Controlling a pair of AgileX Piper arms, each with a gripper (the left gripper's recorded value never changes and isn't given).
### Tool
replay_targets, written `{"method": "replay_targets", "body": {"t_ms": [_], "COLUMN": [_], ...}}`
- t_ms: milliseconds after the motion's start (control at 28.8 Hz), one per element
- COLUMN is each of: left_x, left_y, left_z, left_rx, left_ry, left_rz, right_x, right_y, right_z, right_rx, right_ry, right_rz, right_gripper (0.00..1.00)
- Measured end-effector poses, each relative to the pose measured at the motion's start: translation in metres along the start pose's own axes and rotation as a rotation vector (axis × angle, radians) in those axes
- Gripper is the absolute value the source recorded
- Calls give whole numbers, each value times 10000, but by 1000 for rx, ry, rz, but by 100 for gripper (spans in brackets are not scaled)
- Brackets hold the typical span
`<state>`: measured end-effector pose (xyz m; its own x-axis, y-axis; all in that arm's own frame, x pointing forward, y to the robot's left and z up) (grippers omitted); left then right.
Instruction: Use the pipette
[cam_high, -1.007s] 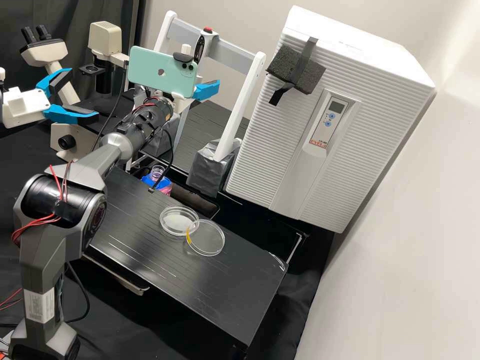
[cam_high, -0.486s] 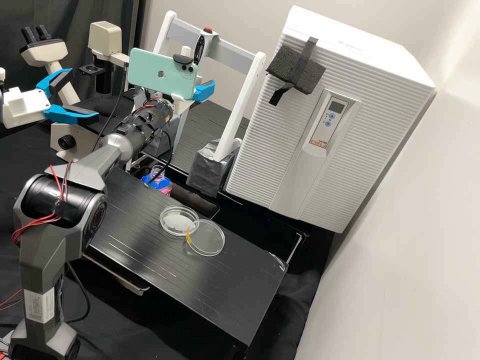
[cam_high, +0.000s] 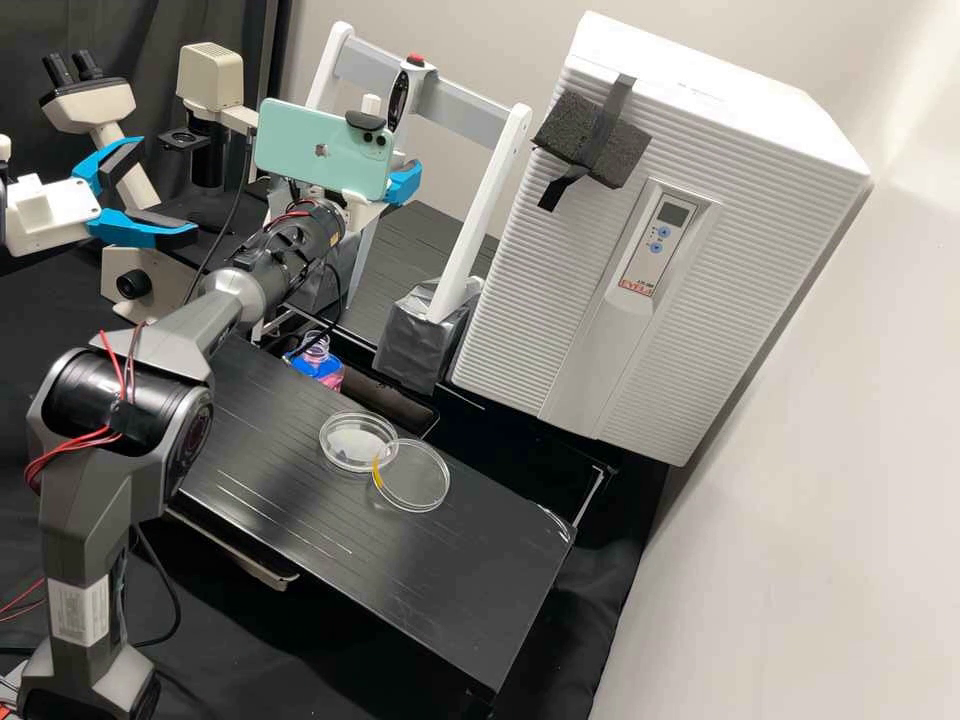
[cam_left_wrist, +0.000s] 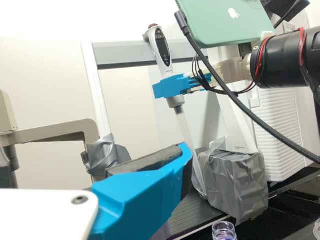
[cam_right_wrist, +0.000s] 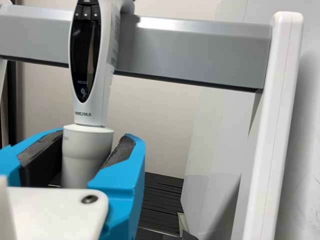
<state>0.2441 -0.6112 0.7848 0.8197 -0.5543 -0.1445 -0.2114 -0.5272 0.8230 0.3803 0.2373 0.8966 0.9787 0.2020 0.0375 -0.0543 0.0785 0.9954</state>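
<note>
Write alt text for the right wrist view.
The right hand, with blue fingers, grips the white lower barrel of an upright pipette in front of a grey crossbar. A white post holding that crossbar rises beside it.

white ribbed cabinet (cam_high: 560, 300) bearing foam block (cam_high: 590, 135); microscopes (cam_high: 85, 105) back left.

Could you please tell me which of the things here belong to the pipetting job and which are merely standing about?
Likely for the job: pipette, hanging on its stand; right gripper, shut on it; small open bottle; clear dishes on the black tray.
Just standing about: microscopes; white ribbed cabinet; foam block strapped to it.
</note>
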Motion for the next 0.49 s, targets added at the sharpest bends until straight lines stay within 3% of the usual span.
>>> {"method": "replay_targets", "body": {"t_ms": [486], "left_x": [0], "left_y": [0], "left_z": [0], "left_rx": [0], "left_ry": [0], "left_rz": [0], "right_x": [0], "right_y": [1], "right_z": [4], "right_rx": [14], "right_ry": [-5], "right_rz": [1], "right_gripper": [0]}}
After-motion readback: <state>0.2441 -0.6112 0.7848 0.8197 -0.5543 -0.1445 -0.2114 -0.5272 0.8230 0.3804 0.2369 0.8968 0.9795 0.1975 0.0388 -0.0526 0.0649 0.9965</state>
